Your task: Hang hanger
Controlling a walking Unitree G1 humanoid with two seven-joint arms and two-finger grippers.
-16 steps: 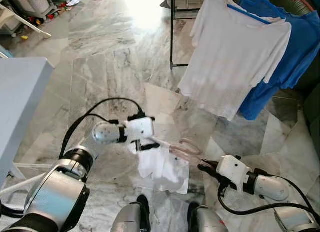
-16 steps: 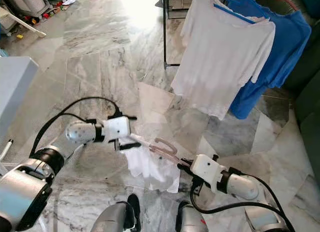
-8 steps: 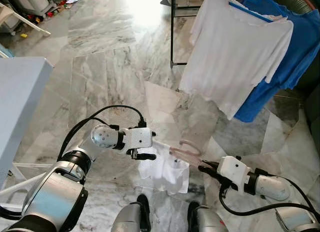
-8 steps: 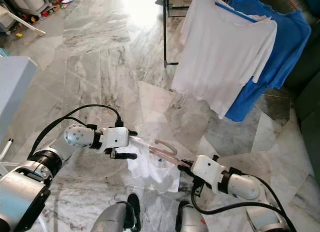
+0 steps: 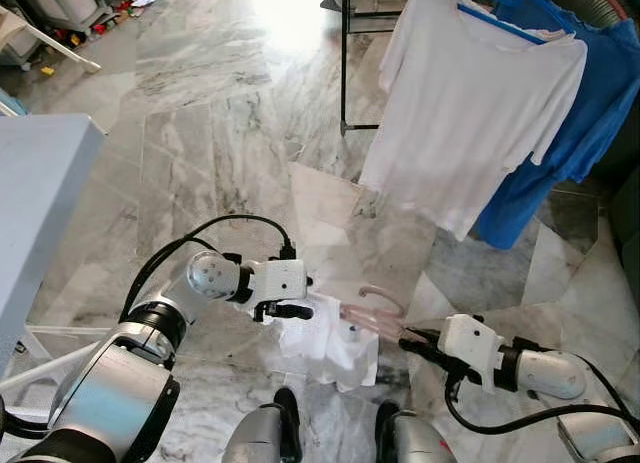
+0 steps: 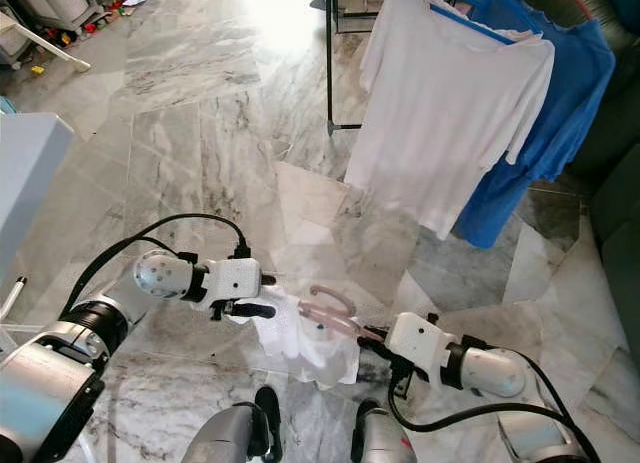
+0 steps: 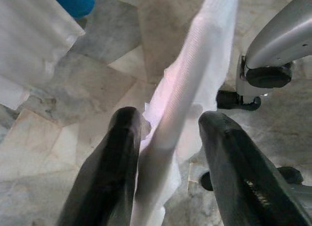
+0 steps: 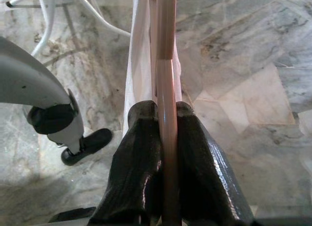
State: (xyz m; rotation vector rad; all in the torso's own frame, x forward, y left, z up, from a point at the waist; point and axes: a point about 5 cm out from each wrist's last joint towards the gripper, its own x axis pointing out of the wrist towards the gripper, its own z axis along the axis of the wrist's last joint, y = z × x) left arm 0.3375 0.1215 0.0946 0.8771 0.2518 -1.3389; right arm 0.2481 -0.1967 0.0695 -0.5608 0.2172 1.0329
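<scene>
Right gripper (image 8: 163,133) is clamped on the pale pink plastic hanger (image 5: 372,308); in its wrist view you see the two black fingers (image 8: 141,162) pressed against either side of the hanger's bar. Your left gripper (image 7: 168,133) has its fingers spread, straddling the shoulder end of the hanger where the small white garment (image 5: 325,338) drapes over it, and from these pictures you cannot be sure it touches the cloth. The hanger sits low in front of you, between the two arms, just above the grey marble floor (image 5: 220,133), with its hook (image 6: 330,298) pointing up and away.

You appear to be still putting the garment on the hanger: it is only partly on, and the hanger is not yet on the rail. The black metal clothes rack (image 5: 345,73) stands ahead and to your right, already bearing a white short-sleeved shirt (image 5: 470,103) and a blue shirt (image 5: 590,103).

Next you will probably need to finish putting the garment on the hanger, free the left gripper from the cloth, step towards the rack, then raise the right arm so the hook clears the rail beside the white shirt.

No brand, label or readable writing is visible on the garments, the hanger or the grippers.
</scene>
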